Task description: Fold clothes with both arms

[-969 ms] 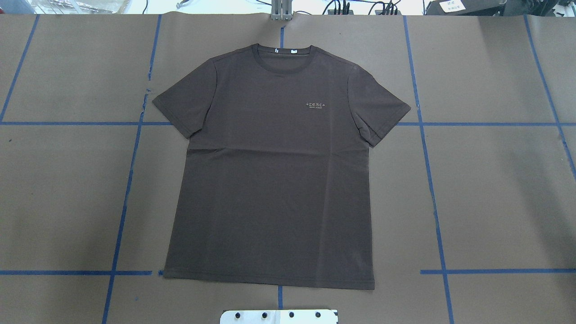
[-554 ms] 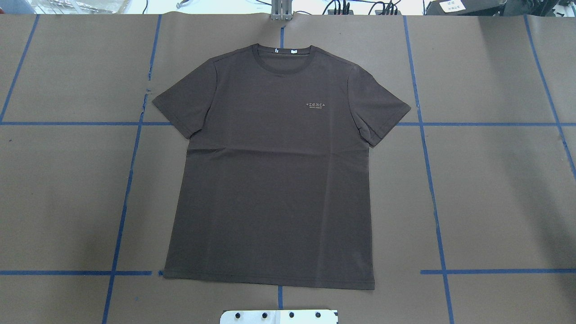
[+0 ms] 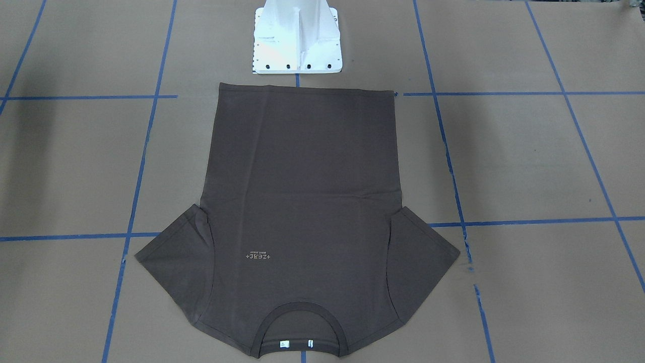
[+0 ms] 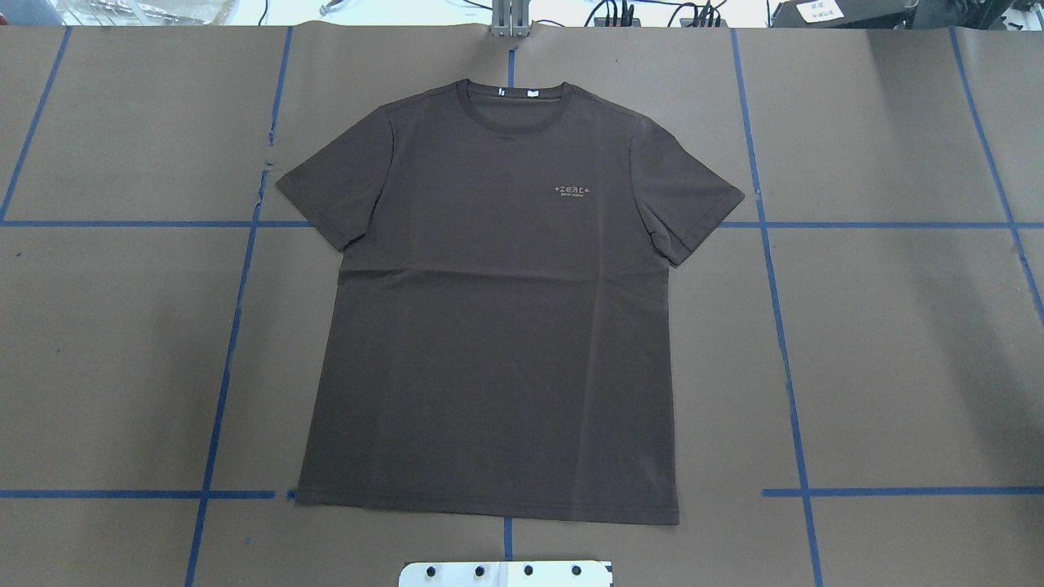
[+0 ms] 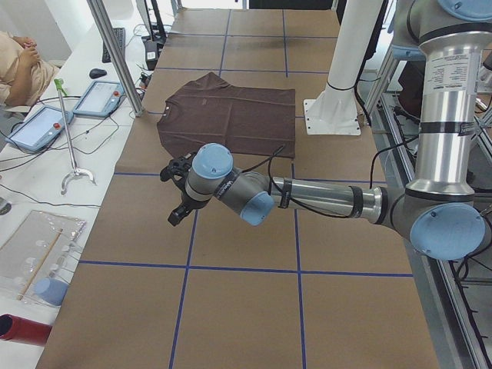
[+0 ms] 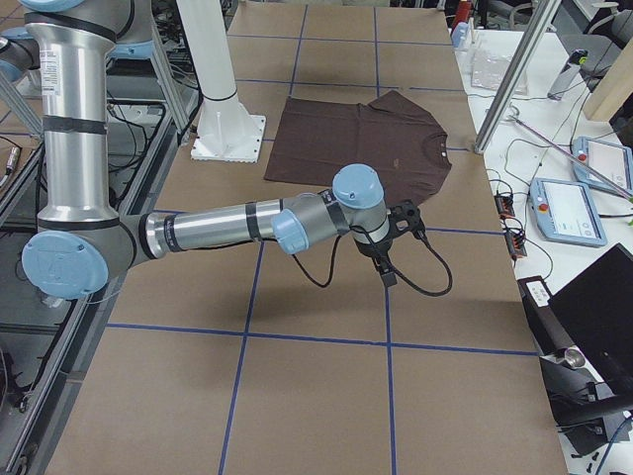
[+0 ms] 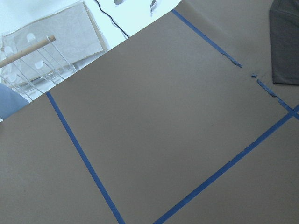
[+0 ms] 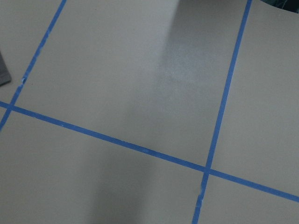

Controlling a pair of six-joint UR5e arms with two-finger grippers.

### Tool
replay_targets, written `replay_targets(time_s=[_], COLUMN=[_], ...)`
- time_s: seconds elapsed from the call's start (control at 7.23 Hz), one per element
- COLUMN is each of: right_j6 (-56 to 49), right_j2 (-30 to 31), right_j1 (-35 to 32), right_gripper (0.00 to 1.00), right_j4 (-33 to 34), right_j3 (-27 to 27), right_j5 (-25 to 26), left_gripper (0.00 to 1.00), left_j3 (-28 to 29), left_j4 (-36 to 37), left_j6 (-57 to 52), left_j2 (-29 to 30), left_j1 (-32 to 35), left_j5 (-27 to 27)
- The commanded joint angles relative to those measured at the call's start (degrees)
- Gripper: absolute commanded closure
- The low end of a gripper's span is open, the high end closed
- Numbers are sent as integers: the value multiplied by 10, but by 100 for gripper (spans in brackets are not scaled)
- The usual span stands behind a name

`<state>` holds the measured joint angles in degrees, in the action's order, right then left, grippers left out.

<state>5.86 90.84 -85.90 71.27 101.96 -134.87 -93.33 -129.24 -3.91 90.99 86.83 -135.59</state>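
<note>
Plainly, the dark brown T-shirt point(image 4: 497, 326) lies flat and face up in the middle of the table point(image 4: 897, 350), which is covered in brown paper. Its hem is near the white pedestal point(image 3: 297, 40) and its ribbed collar point(image 4: 514, 102) is at the far edge. Both short sleeves are spread out to the sides. The pale chest lettering point(image 4: 571, 191) sits right of centre in the overhead view, and white neck tags point(image 4: 532, 93) show inside the collar. Blue tape lines point(image 4: 228, 342) cross the paper in a grid around the shirt.

The left arm point(image 5: 323, 198) reaches high over the bare paper to the left of the shirt. The left gripper point(image 5: 177, 215) points downward there, clear of the cloth. The right arm point(image 6: 218, 230) does likewise on the right side, and the right gripper point(image 6: 388, 272) hangs over bare paper just beside a tape line, also off the shirt. Only the side views show either gripper, so I cannot tell whether the fingers are apart or together.
</note>
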Motion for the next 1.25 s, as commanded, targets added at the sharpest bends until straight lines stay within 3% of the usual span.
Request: replay_targets(time_s=[0.0, 0.28, 0.42, 0.69, 0.83, 1.11], right_j6=[169, 392, 447, 524, 535, 537], right_j2=[-47, -97, -135, -210, -228, -228], right_j1=[72, 197, 257, 337, 361, 376], right_gripper=[0, 0, 2, 17, 21, 26], right_j4=[-83, -197, -229, -281, -284, -284], right_j3=[-25, -60, -100, -202, -224, -236], right_j5=[5, 125, 188, 276, 310, 322], left_gripper=[0, 0, 0, 0, 0, 0], left_j3=[5, 3, 2, -1, -1, -2], left_j4=[-14, -14, -14, -14, -14, -14], left_j6=[7, 7, 7, 7, 7, 8], left_j2=[1, 1, 1, -1, -1, -1], left_j1=[0, 0, 0, 1, 1, 0], left_j5=[0, -1, -1, -2, -2, -2])
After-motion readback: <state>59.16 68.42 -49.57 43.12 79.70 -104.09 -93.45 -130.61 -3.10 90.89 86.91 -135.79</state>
